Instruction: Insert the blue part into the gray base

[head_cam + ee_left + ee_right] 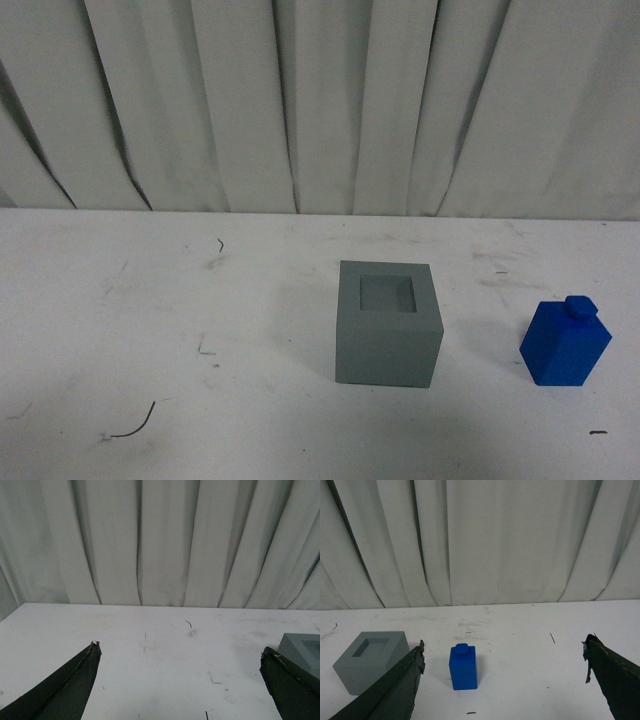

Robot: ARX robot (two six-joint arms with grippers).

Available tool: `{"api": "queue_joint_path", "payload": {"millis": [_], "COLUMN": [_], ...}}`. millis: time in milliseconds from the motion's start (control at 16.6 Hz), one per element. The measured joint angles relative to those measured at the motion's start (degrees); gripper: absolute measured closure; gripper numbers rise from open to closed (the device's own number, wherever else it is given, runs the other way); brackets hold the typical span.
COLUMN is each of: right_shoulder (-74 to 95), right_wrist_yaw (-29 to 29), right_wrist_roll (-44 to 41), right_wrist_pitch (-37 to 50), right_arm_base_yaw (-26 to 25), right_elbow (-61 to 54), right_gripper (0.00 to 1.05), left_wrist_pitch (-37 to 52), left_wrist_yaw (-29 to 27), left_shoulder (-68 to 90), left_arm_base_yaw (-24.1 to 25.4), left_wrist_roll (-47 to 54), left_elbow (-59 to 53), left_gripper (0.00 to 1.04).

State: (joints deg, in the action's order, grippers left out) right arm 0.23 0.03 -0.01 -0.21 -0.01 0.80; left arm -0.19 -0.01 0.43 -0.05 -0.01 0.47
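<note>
The gray base (388,323), a cube with a square recess on top, stands on the white table (150,330) near the middle. The blue part (566,343) stands upright to its right, stud up, apart from it. Neither arm shows in the front view. In the right wrist view my right gripper (504,650) is open and empty, the blue part (463,668) ahead between its fingers, nearer one of them, and the gray base (370,661) beside it. In the left wrist view my left gripper (180,649) is open and empty; a corner of the gray base (304,649) shows beside one finger.
A white pleated curtain (320,100) hangs along the table's far edge. Small dark scuffs and marks (135,428) dot the table top.
</note>
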Motion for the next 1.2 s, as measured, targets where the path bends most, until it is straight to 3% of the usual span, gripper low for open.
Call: {"api": "queue_joint_path", "payload": {"millis": [542,602,783,904,1024,1205], "right_shoulder": [0.0,1.73,24.41,45.64,66.64,88.26], "right_wrist_yaw": [0.0,-0.07,-3.15,-5.57,-6.1,-8.68], "right_wrist_roll": [0.0,0.0,-0.04,0.13,0.15,-1.92], "right_wrist_pitch": [0.07,3.56,26.62,46.25,57.83,50.86], "right_arm_base_yaw": [0.0,0.11,-2.1,-5.99,-6.82,-7.48], "right_elbow": [0.0,0.04,2.27,9.49,20.17,38.82], "right_gripper": [0.06,0.06,0.06,0.06,0.06,0.06], "left_wrist_pitch": [0.0,0.0,0.0,0.02,0.02,0.02], "left_wrist_yaw": [0.0,0.0,0.0,0.0,0.0,0.0], "left_shoulder": [0.0,0.0,0.0,0.0,0.0,0.0], "left_arm_base_yaw": [0.0,0.0,0.0,0.0,0.0,0.0], "left_wrist_roll": [0.0,0.0,0.0,0.02,0.02,0.0], "left_elbow": [0.0,0.0,0.0,0.0,0.0,0.0], "left_gripper": [0.07,0.07,0.07,0.07,0.07,0.07]}}
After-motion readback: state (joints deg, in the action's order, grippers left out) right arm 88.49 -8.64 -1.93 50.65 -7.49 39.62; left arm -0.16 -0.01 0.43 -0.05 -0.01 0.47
